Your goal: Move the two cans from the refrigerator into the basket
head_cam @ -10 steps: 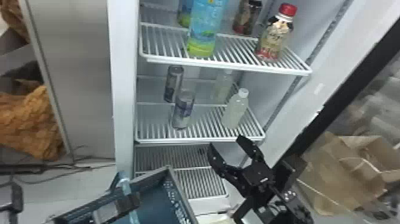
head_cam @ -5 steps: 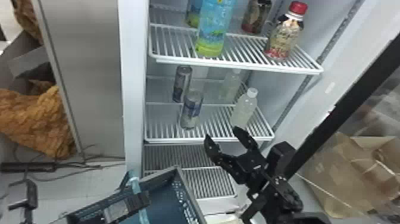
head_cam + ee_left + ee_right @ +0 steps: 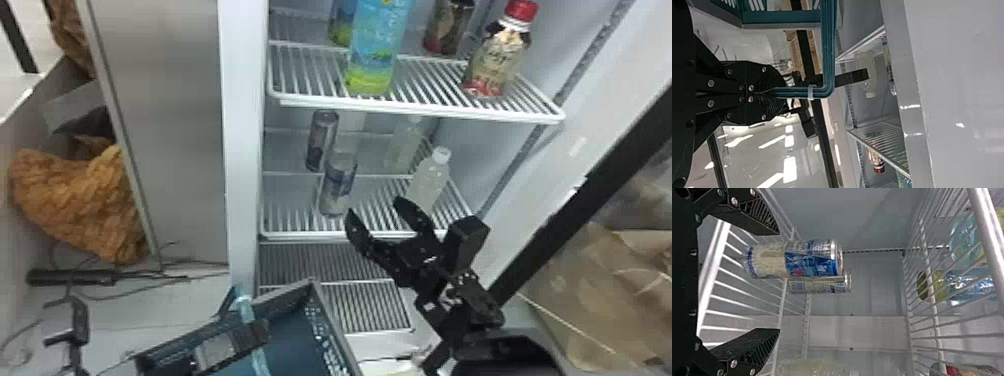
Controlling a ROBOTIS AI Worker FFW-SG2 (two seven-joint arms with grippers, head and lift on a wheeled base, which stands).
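In the head view my right gripper (image 3: 375, 212) stands open at the front edge of the middle shelf, just right of the front can (image 3: 339, 185); the back can (image 3: 321, 140) stands behind it. The right wrist view has the open right gripper (image 3: 777, 282) with nothing between its fingers, the near can (image 3: 795, 258) beyond the upper finger and the far can (image 3: 820, 284) behind. My left gripper (image 3: 227, 350) is at the blue basket (image 3: 295, 340). In the left wrist view the left gripper (image 3: 770, 93) is shut on the basket's handle (image 3: 828, 58).
A clear bottle (image 3: 428, 180) stands right of the cans, close behind the right gripper. The upper shelf (image 3: 425, 110) above holds several bottles. The refrigerator's side wall (image 3: 245, 150) rises on the left, and its dark door frame (image 3: 575, 200) slants along the right.
My right gripper has moved in toward the middle shelf, closer to the front can. The head view has shifted a little, so the refrigerator appears farther right. The left gripper still holds the basket.
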